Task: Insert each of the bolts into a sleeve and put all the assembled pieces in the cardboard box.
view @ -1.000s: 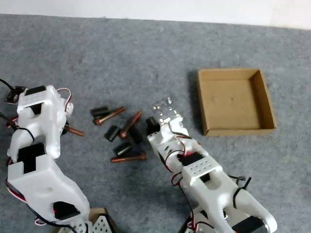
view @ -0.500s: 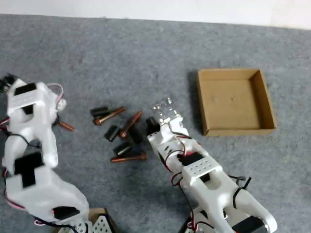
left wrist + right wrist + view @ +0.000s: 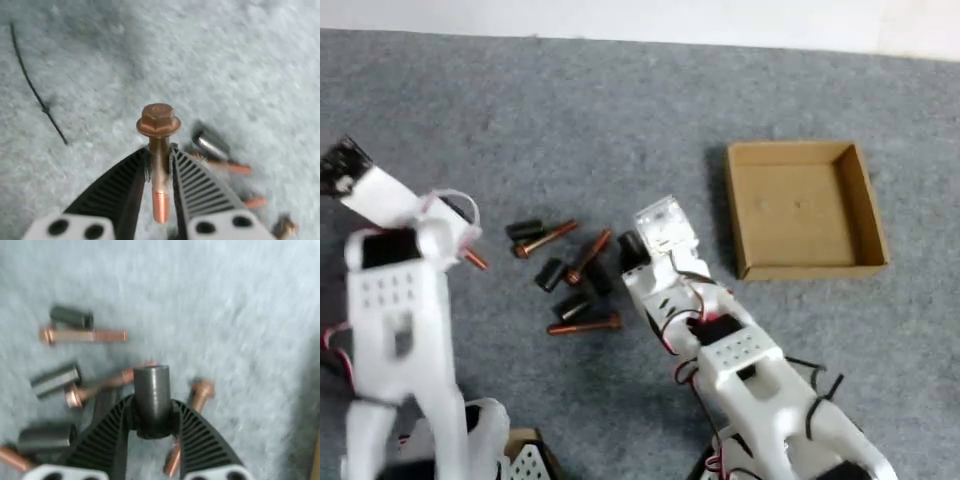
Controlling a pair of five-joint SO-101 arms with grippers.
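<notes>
The left gripper (image 3: 159, 151) pinches a copper bolt (image 3: 159, 122) by its shank. The right gripper (image 3: 152, 410) clamps a black sleeve (image 3: 151, 387). Between the arms, loose bolts (image 3: 582, 325) and sleeves (image 3: 525, 230) lie on the grey mat (image 3: 620, 110). Beyond, to the right, sits the cardboard box (image 3: 867, 215).

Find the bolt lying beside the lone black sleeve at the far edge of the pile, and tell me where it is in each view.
High view: the bolt lies slanted at the pile's far edge.
Left wrist view: the bolt, blurred, lies just right of the held bolt.
Right wrist view: the bolt lies beyond the held sleeve, at the pile's far edge.
Shared landmark: the black sleeve alongside it.
</notes>
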